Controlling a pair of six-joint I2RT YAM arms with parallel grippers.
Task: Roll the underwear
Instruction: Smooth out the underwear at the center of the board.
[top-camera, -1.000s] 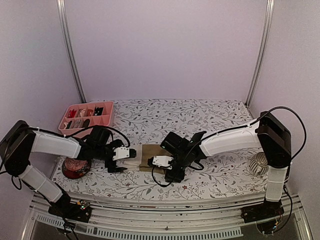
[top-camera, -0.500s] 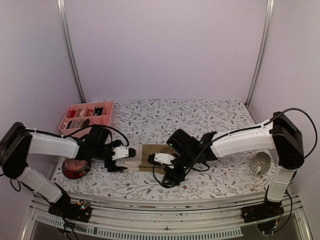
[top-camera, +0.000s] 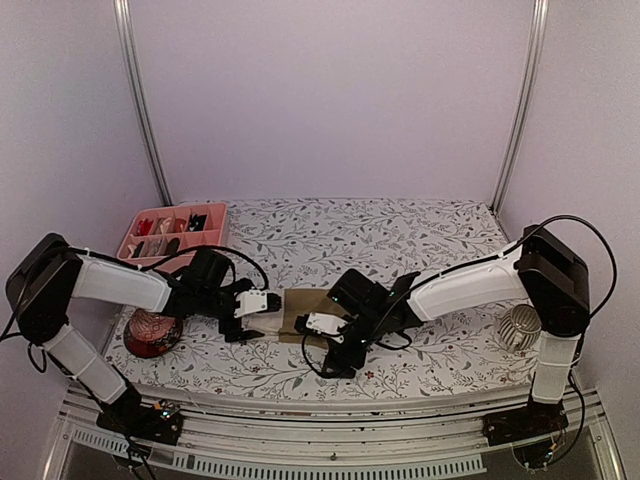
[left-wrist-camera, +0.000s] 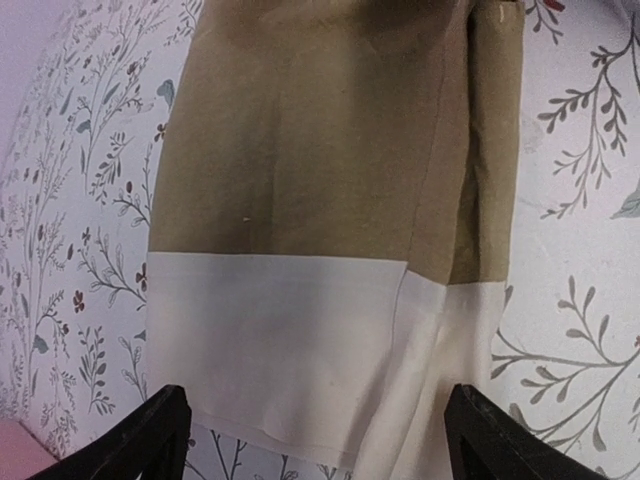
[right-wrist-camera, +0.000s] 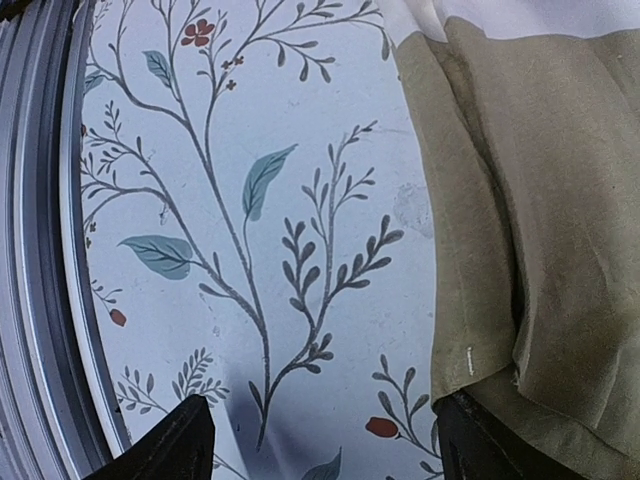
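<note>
The tan-beige underwear (top-camera: 302, 310) lies flat on the floral table between the two arms, its pale band toward the left. In the left wrist view the underwear (left-wrist-camera: 320, 150) is folded lengthwise, with the white band (left-wrist-camera: 290, 340) nearest the camera. My left gripper (top-camera: 262, 308) stands open at that band's edge, one black fingertip (left-wrist-camera: 165, 435) on each side and nothing pinched. My right gripper (top-camera: 325, 327) hovers open at the cloth's near right corner. In its view the tan cloth (right-wrist-camera: 530, 230) fills the right side, and one fingertip (right-wrist-camera: 480, 440) sits just at the hem.
A pink tray (top-camera: 172, 235) with several small items sits at the back left. A dark red bowl (top-camera: 152, 332) stands beside the left arm. A ribbed silver object (top-camera: 518, 328) is near the right arm's base. The table's metal front rail (right-wrist-camera: 30, 250) runs close to the right gripper.
My left gripper has slid right, up to the pale band. My right gripper has opened wider and shifted slightly toward the near edge. The underwear lies as before.
</note>
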